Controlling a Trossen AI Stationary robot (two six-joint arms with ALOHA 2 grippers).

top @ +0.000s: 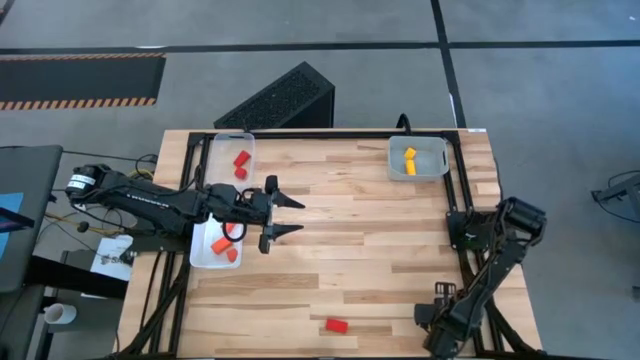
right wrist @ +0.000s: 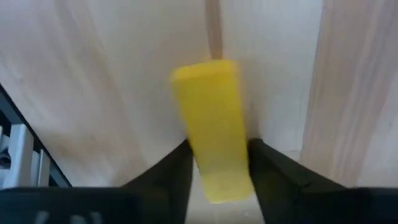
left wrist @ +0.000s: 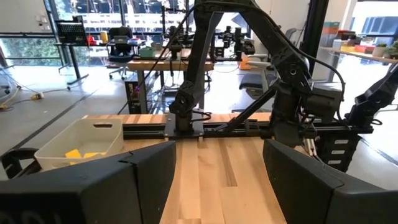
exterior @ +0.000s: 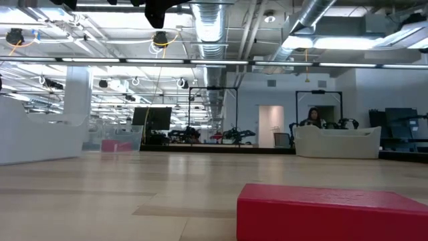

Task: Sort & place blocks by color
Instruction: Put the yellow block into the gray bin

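While right claw (right wrist: 217,155) grips yellow bar (right wrist: 214,124), far tray (top: 420,157) holds yellow blocks (top: 409,160), left claw (top: 288,216) wide.

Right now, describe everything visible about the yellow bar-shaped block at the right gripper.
The yellow bar-shaped block is a smooth, glossy, solid-coloured oblong with rounded edges, apparently plastic. It lies flat on the light wooden tabletop, its long axis running away from the wrist camera. The right gripper straddles its near end, one dark finger against each side.

Open-plan robotics lab: exposed ceiling ducts (exterior: 210,27), other arm rigs on workbenches (left wrist: 165,59).
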